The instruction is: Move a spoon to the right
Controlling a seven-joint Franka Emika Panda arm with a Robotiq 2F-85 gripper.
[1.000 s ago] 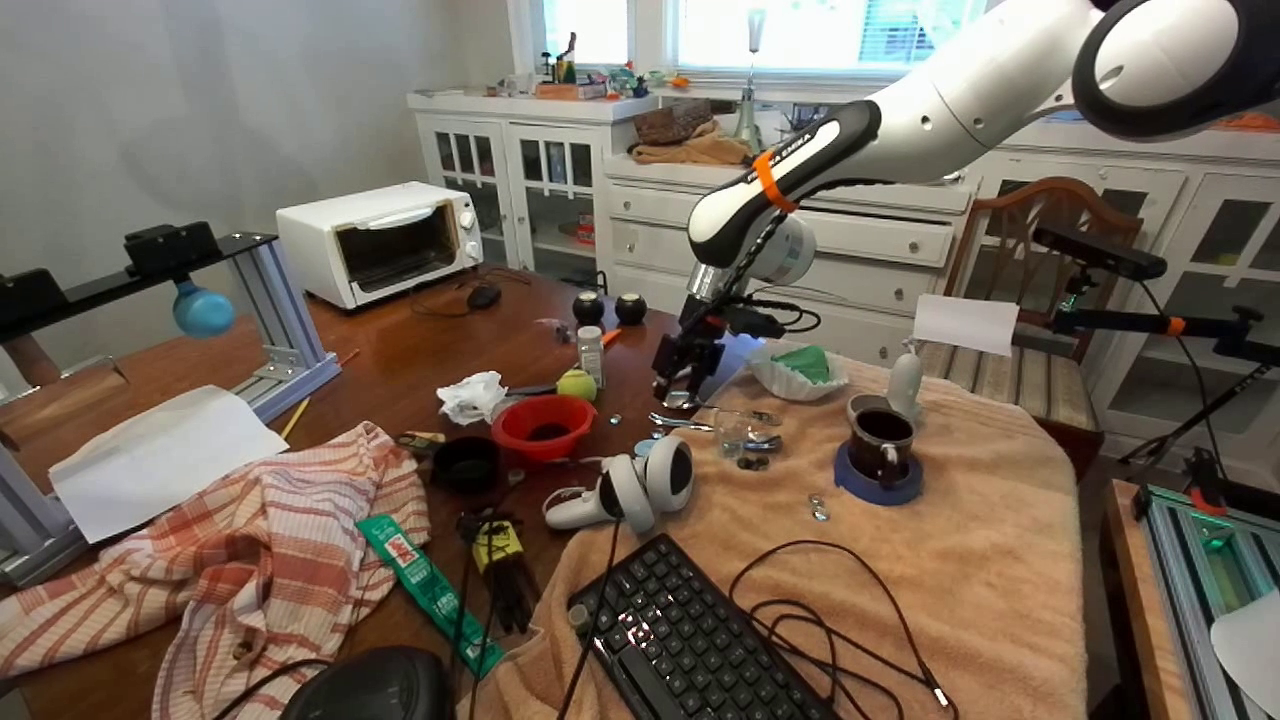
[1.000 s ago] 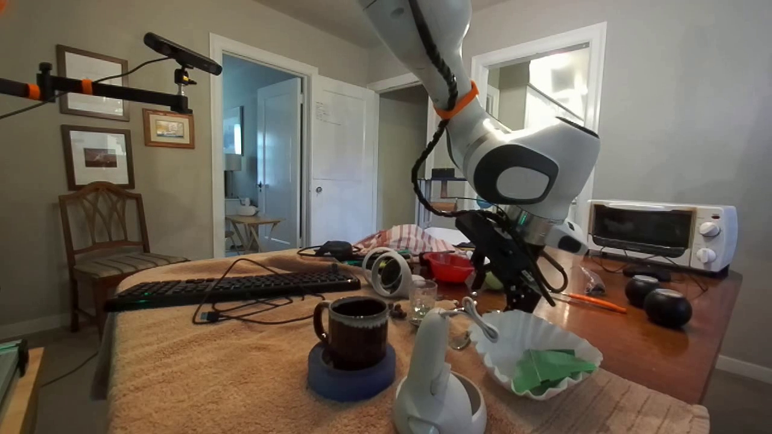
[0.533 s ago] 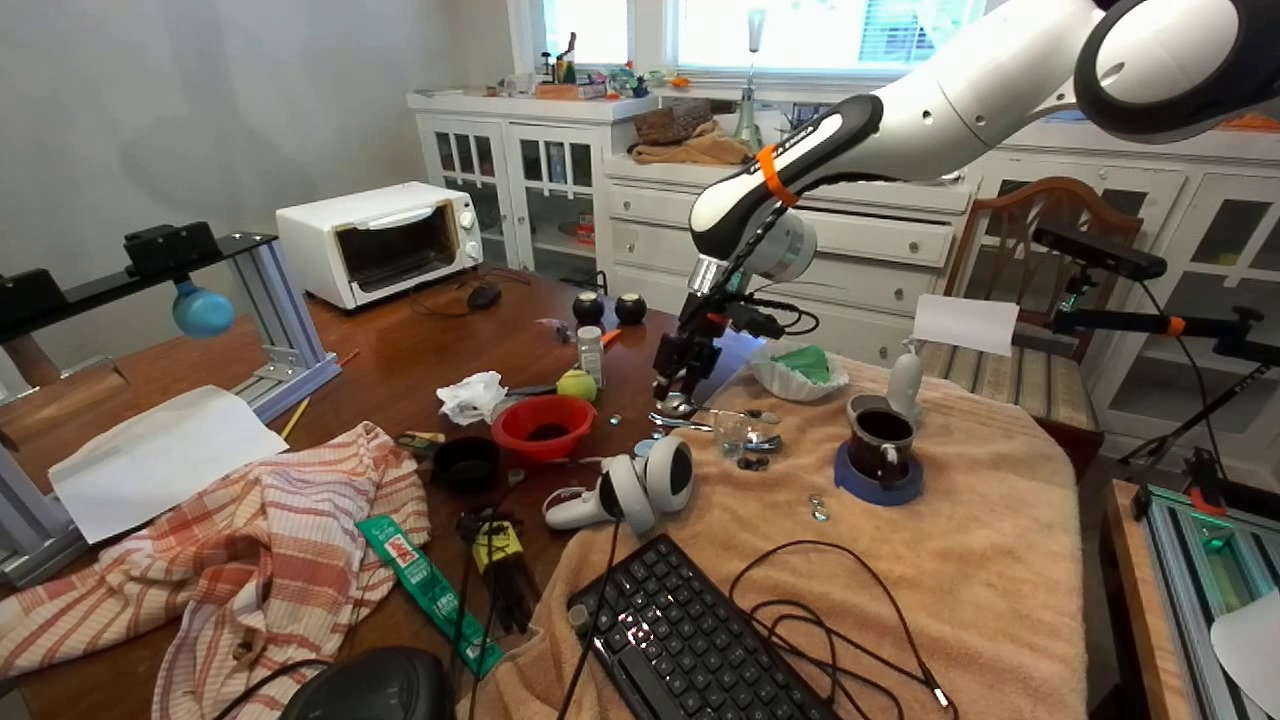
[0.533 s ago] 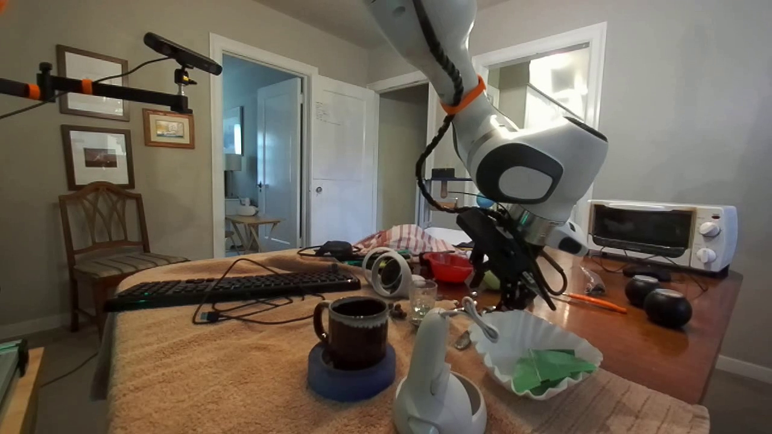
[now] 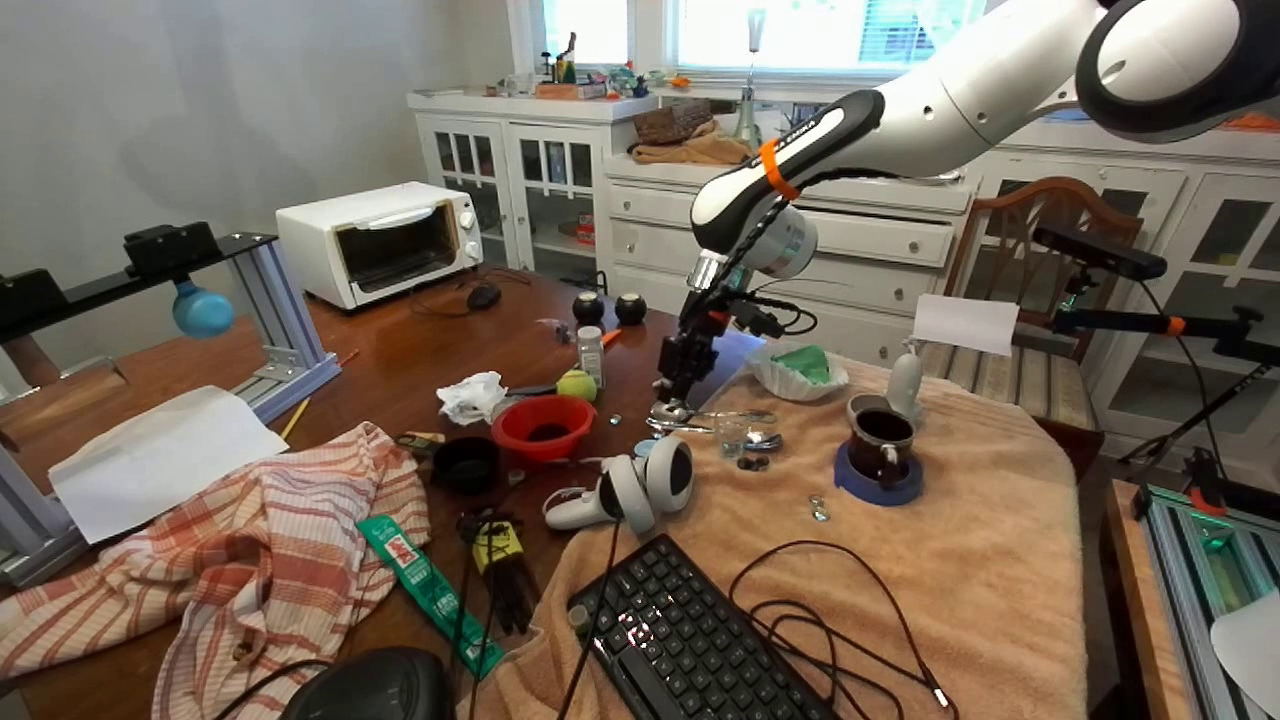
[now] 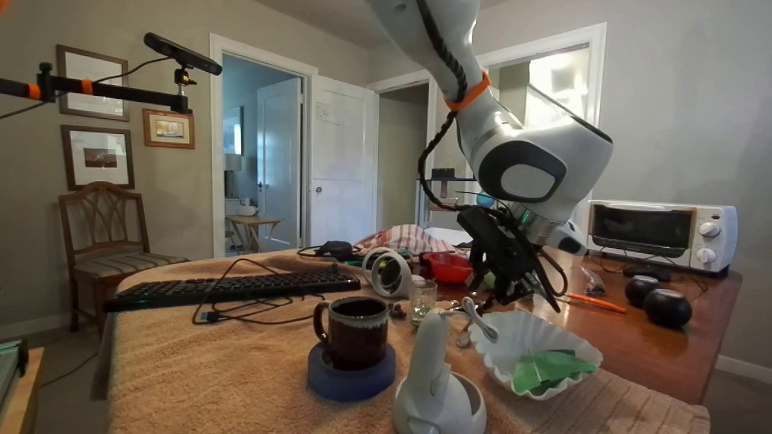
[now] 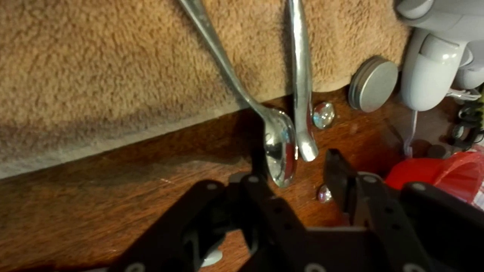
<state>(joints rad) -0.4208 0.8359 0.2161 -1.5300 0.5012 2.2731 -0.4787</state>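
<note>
The spoon (image 7: 278, 145) is shiny metal with a thin straight handle. In the wrist view its bowl lies over bare wood and its handle runs up over the tan towel. In an exterior view its bowl (image 5: 668, 411) sits just below my gripper (image 5: 676, 393). My gripper (image 7: 295, 158) is open, and the bowl lies between its fingers, close against the left one. I cannot tell whether they touch. A second metal utensil handle (image 7: 301, 75) lies right beside the bowl. In an exterior view my gripper (image 6: 508, 299) is above the table behind the white fluted dish.
A glass (image 5: 731, 436) and another spoon bowl (image 5: 766, 441) lie close by. Around them are the white controller (image 5: 650, 482), red bowl (image 5: 520, 425), brown mug (image 5: 885, 430) on a blue ring, white fluted dish (image 6: 506, 328), metal lid (image 7: 378, 85) and glass gems (image 7: 323, 115).
In an exterior view the spoon's bowl has shifted slightly down and left, lying lower against the table. My gripper has turned slightly and moved a little sideways over the table.
</note>
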